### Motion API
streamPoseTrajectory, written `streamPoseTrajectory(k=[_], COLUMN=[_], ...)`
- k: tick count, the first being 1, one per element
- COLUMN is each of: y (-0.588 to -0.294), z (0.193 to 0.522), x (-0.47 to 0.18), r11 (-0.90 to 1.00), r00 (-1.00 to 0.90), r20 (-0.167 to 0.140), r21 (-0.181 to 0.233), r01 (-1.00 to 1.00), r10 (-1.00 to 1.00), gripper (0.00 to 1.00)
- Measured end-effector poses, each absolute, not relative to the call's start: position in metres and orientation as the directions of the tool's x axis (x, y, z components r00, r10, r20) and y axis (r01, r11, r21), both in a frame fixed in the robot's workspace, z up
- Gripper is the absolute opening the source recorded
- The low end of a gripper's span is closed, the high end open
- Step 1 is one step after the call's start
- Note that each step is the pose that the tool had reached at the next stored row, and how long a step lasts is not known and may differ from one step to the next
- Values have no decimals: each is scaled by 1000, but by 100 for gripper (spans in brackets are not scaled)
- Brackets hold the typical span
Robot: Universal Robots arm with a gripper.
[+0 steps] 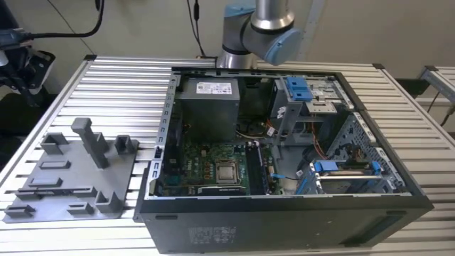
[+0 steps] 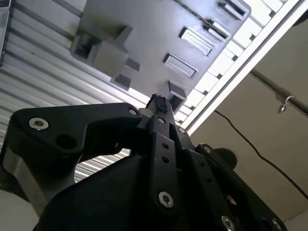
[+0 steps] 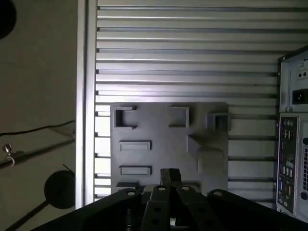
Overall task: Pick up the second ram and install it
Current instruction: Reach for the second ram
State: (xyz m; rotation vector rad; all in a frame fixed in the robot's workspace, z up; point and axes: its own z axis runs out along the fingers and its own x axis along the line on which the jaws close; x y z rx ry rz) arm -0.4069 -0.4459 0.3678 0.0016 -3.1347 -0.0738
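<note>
Alu table (image 3: 183,48), gripper (image 3: 169,174) high over tray (image 3: 159,129)

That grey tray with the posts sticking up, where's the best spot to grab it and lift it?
Probably the tall post, pinched across its flat sides from straight above. It stands upright, well above the shorter blocks, with free space around it. The grey tray itself lies flat on the slatted table, so its edges leave little to get under.
</note>
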Motion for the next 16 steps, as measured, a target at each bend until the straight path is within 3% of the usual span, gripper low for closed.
streamPoseTrajectory(k=[16], y=[-501], z=[357], x=[-408], r11=[999], r00=[-1000], r20=[6], r21=[47], r01=[-1], r10=[-1], gripper=[11])
